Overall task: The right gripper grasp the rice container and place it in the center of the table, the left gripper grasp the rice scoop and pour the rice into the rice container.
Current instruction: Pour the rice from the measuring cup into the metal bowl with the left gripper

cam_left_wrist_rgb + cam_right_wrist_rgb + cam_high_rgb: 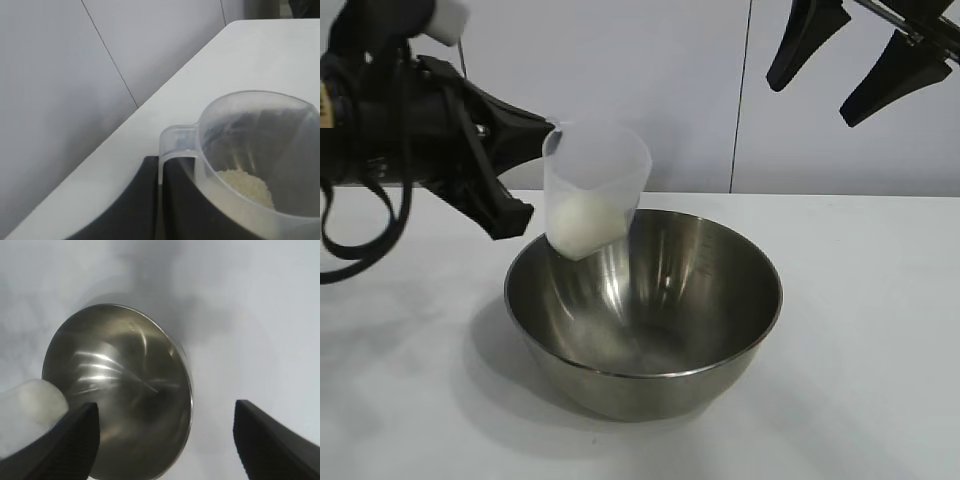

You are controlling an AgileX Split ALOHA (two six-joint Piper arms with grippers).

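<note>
The left gripper (525, 170) is seen with its jaws clamped on the handle tab of the scoop (593, 188), which is held tilted just above the far-left rim of the bowl (645, 310). The rice (582, 222) is still gathered as a pale heap in the scoop's lowered side (the wrist view (247, 185) confirms none at the lip), and the bowl's inside appears bare of grains. The right gripper (855, 60) is shown raised well above and behind the bowl, its jaws spread wide and holding nothing.

The first half of the task is judged complete: the bowl is set roughly mid-worktop (860, 300) and has been let go. The pour is judged barely begun; further tipping of the scoop over the bowl is what remains.

The worktop is plain white and matte, with soft shadows beneath the bowl. Behind it, pale wall panels (670, 80) divided by a thin dark seam are seen.
</note>
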